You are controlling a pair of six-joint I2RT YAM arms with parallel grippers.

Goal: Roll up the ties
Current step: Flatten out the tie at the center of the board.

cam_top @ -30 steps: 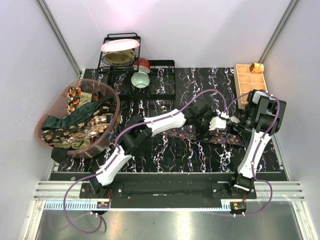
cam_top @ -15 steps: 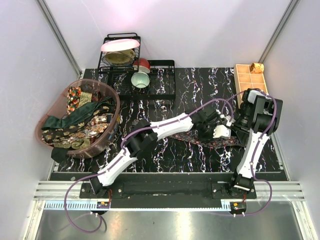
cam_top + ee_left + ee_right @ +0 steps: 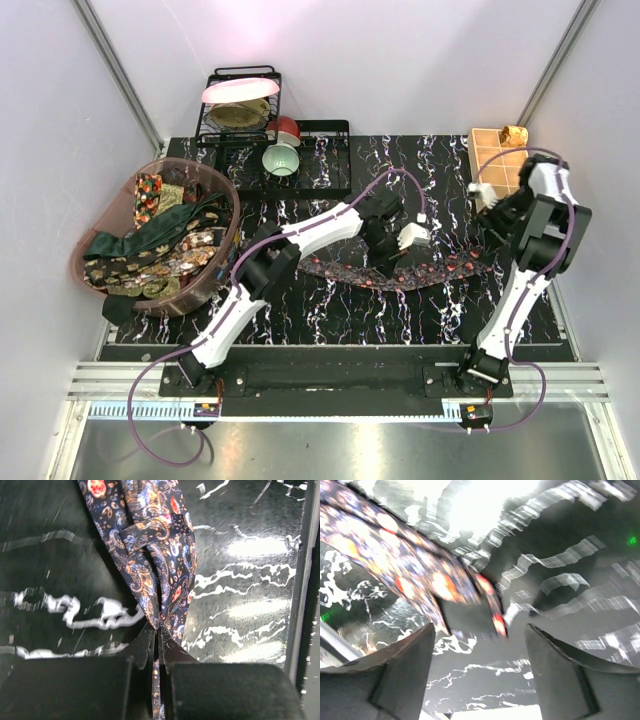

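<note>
Since 1 second earlier, my left pincer (image 3: pixel 157 635) had snapped from wide open to fully closed and drawn back toward the middle of the table (image 3: pixel 330 160), while my right pincer (image 3: pixel 479 650) had let go, spread its jaws and lifted off toward the tan tray (image 3: pixel 497 165). From the left wrist, I saw both fingers pinched tight on a gathered fold of the paisley tie (image 3: pixel 450 268), its keeper loop facing up just beyond the tips. From the right wrist, my 2 fingers stood well apart with nothing between them, and the tie's end lay on the table beyond them, blurred. Seen from above, this tie lay stretched in a shallow curve across the table, from near my left forearm over to the right side, flat and not coiled anywhere I could make out. I judged the rolling of this tie not yet begun: it had only been laid out and gripped partway along. Other ties (image 3: pixel 165 250) sat heaped and unrolled in the brown basket (image 3: pixel 233 215) at the left, so I reckoned most of the work was left. 1 small brownish lump (image 3: pixel 515 135) sat in the tray's far corner; I could not tell what it was.
</note>
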